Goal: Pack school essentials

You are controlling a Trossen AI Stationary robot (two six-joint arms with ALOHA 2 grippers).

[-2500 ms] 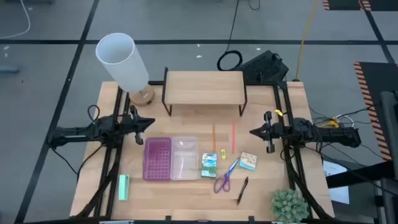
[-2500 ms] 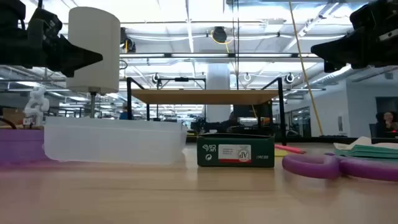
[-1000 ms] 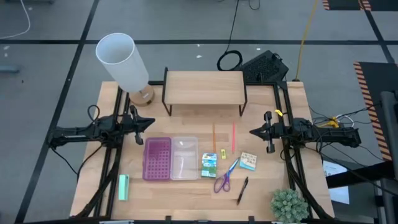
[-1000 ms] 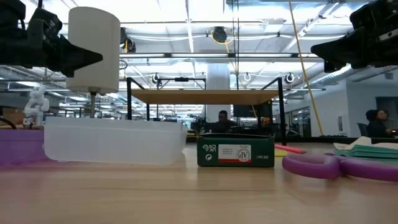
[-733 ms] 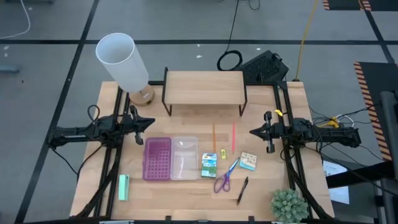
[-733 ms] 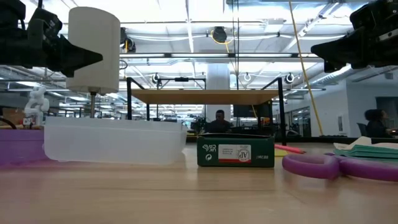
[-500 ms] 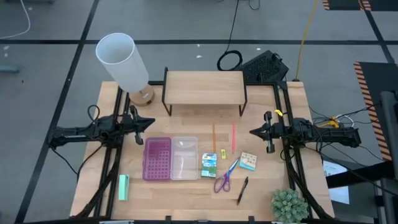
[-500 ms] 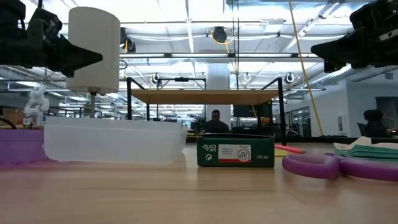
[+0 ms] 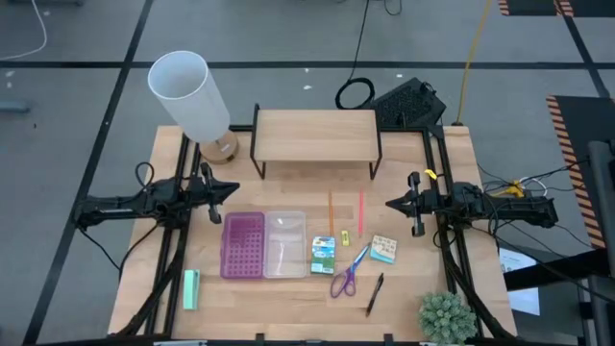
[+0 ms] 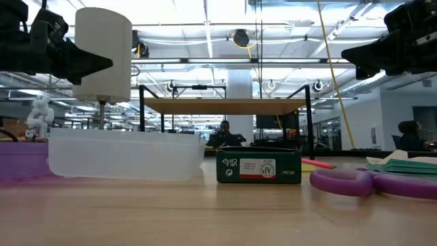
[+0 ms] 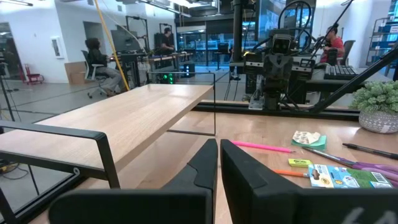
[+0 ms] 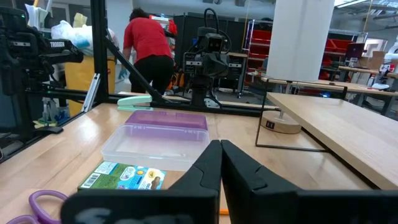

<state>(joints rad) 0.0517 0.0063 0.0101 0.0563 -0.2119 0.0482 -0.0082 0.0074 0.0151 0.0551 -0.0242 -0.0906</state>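
Nothing is packed yet, and the layout reads as a starting arrangement. The purple case lies opened flat near the middle of the table, its studded half toward the left edge and its clear half beside it, so both halves face up and ready to receive things.

The essentials are spread just beside the clear half, toward the right edge, each lying apart from its neighbours, which should leave room for a tool to close on one at a time. The green-blue packet sits nearest the case, with the tiny yellow piece next to it. The orange pencil and pink pencil lie parallel farther toward the back edge. The scissors, black pen and teal-beige pad lie toward the front right.

The left tool hangs above the left side, its fingers together and holding nothing. The right tool mirrors it above the right side, fingers likewise together and empty. Both seem parked clear of the items, probably awaiting the first reach; the right tool is closer to the stationery.
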